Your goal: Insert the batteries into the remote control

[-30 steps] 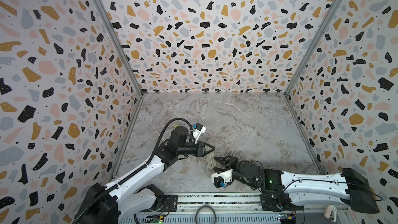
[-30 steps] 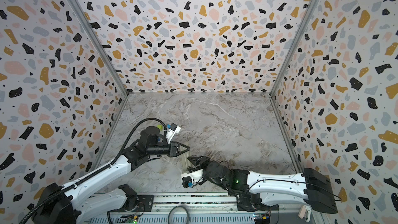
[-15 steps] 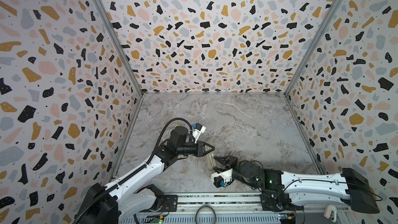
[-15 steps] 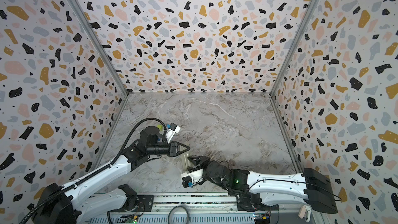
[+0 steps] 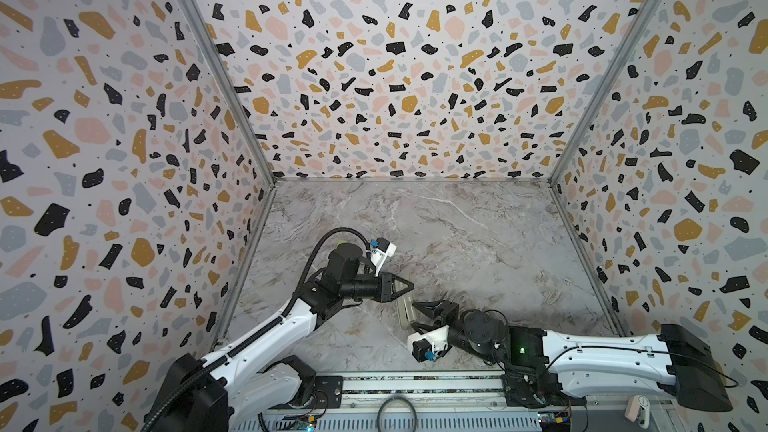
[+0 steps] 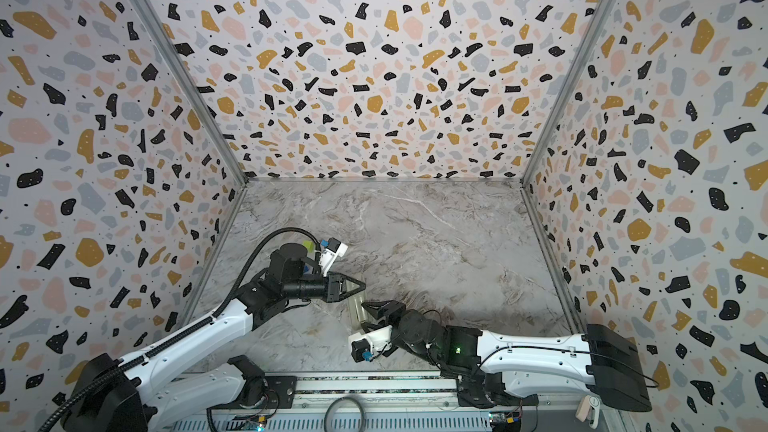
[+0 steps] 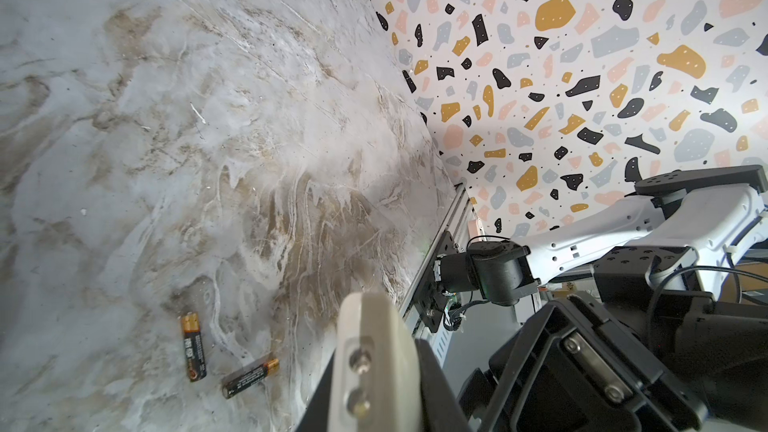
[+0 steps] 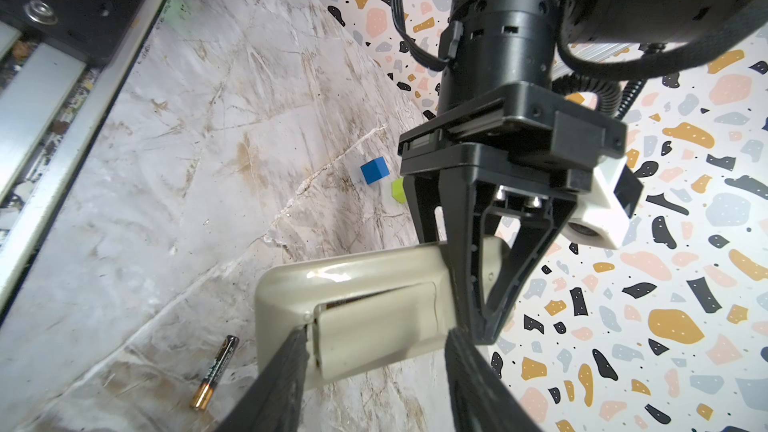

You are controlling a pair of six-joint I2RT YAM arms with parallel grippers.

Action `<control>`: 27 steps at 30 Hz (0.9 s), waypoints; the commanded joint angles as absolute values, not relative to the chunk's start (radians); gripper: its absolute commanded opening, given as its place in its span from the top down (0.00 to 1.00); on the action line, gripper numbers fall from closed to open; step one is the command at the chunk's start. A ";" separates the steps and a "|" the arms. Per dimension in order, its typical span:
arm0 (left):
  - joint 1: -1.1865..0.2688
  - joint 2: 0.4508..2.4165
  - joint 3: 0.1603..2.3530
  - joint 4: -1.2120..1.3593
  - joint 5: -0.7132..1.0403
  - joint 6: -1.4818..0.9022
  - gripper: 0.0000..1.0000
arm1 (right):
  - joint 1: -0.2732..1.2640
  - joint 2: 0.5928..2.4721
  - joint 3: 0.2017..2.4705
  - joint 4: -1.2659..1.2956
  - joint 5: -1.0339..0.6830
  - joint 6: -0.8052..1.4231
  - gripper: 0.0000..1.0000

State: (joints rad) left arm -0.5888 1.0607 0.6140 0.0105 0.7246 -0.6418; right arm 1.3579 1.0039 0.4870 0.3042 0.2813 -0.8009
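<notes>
L pincer point(image 5: 408, 284) stays clamped on remote point(image 8: 353, 280) end, R pincer point(image 8: 376, 336) spread astride its back cover, no real change in last sec, batteries point(image 7: 193, 344) loose on table point(image 7: 166, 118) beside remote, so loading not begun.

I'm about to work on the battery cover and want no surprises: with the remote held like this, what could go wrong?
1. The left gripper pinches the remote with its tips only; the right gripper pushing on the battery cover could twist it loose.
2. The batteries lie loose on the table nearby; a dropped remote or cover might scatter them.
</notes>
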 commanded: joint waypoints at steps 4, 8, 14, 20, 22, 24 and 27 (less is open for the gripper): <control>-0.584 1.049 0.627 0.004 0.762 -0.644 1.00 | 1.351 0.997 0.505 0.352 0.298 -0.782 0.44; -0.580 1.050 0.629 0.006 0.759 -0.645 1.00 | 1.352 1.005 0.507 0.354 0.298 -0.782 0.44; -0.573 1.049 0.627 0.017 0.758 -0.652 1.00 | 1.352 1.006 0.505 0.353 0.298 -0.779 0.43; -0.571 1.045 0.632 0.023 0.759 -0.661 1.00 | 1.352 1.015 0.506 0.346 0.298 -0.776 0.41; -0.571 1.043 0.629 0.025 0.759 -0.663 1.00 | 1.351 1.018 0.504 0.348 0.298 -0.774 0.41; -0.571 1.042 0.630 0.029 0.759 -0.666 1.00 | 1.352 1.023 0.504 0.350 0.298 -0.774 0.41; -0.571 1.039 0.629 0.033 0.759 -0.670 1.00 | 1.352 1.029 0.505 0.350 0.298 -0.775 0.41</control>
